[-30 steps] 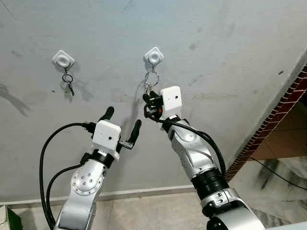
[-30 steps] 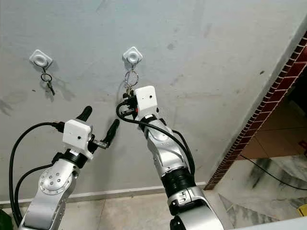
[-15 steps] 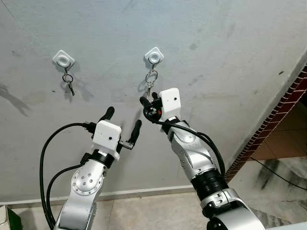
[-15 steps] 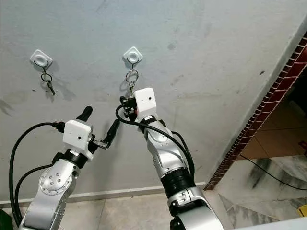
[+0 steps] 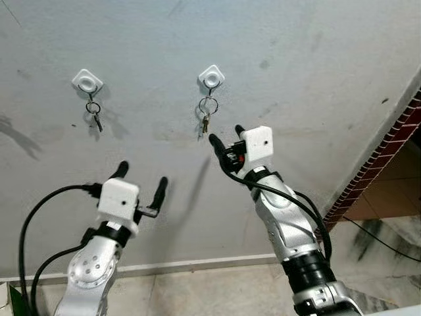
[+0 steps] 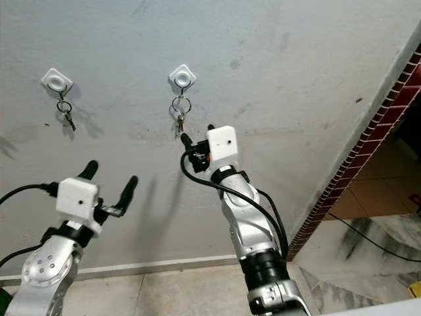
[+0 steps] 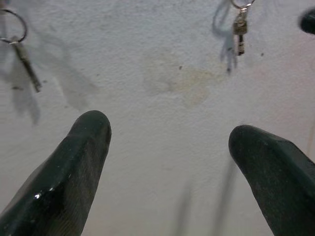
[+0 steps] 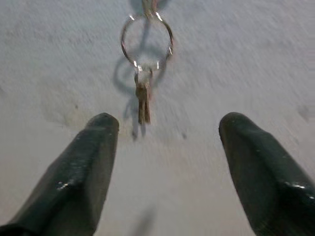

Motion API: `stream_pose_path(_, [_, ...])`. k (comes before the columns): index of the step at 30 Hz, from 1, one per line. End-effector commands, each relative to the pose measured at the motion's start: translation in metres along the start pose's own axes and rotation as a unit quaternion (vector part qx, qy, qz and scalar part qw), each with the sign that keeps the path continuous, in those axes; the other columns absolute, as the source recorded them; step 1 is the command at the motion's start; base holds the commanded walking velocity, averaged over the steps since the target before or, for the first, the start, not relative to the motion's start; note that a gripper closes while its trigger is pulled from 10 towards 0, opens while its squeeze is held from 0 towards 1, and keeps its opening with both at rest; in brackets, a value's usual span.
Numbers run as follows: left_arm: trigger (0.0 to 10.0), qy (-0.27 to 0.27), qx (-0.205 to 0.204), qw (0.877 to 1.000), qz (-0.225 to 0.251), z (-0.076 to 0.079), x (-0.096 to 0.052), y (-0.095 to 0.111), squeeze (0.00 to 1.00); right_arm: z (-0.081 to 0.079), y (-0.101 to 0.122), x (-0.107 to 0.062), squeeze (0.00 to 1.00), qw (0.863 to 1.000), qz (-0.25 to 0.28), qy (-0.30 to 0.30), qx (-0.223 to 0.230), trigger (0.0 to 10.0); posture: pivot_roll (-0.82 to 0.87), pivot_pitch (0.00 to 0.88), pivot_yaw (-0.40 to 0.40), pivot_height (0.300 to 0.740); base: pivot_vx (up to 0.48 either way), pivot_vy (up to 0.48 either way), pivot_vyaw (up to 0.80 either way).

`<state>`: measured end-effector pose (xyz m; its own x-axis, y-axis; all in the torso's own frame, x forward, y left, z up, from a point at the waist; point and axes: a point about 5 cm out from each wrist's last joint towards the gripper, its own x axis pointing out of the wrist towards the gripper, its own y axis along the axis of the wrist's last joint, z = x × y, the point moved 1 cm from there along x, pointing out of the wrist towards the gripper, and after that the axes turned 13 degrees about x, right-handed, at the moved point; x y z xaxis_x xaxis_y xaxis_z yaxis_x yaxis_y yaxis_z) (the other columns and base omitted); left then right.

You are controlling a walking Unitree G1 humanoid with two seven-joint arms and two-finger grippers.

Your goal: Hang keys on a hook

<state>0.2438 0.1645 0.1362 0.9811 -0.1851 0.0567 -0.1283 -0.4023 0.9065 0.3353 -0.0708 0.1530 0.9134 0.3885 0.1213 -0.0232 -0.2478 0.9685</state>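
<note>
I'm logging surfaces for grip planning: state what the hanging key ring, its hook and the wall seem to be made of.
Key ring: shiny silvery metal by its thin, glinting loop; the keys below look duller, brownish metal.
Hook: glossy white, probably plastic, a smooth moulded square.
Wall: matte grey, likely plaster or cement; rough and stained.

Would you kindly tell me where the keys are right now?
The keys hang from the right hook on the wall, just above the open right gripper.
</note>
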Motion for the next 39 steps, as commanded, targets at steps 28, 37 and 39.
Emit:
stream_pose_path(28, [10.0, 0.007, -0.071, 0.996, -0.062, 0.004, -0.017, -0.002, 0.0, 0.049, 0.009, -0.061, 1.0, 0.992, -0.03, -0.118, -0.024, 10.0, 0.07, 0.0, -0.028, 0.74, 0.0, 0.0, 0.0])
stream_pose_path(37, [10.0, 0.007, -0.075, 0.996, -0.057, 0.002, -0.014, 0.0, 0.0, 0.045, 0.006, -0.057, 1.0, 0.993, -0.039, -0.111, -0.021, 10.0, 0.07, 0.0, -0.026, 0.74, 0.0, 0.027, 0.0])
stream_pose_path(39, [10.0, 0.005, -0.075, 0.996, -0.057, 0.003, -0.014, 0.001, 0.0, 0.044, 0.006, -0.056, 1.0, 0.993, -0.04, -0.111, -0.019, 10.0, 0.07, 0.0, -0.027, 0.74, 0.0, 0.247, 0.0])
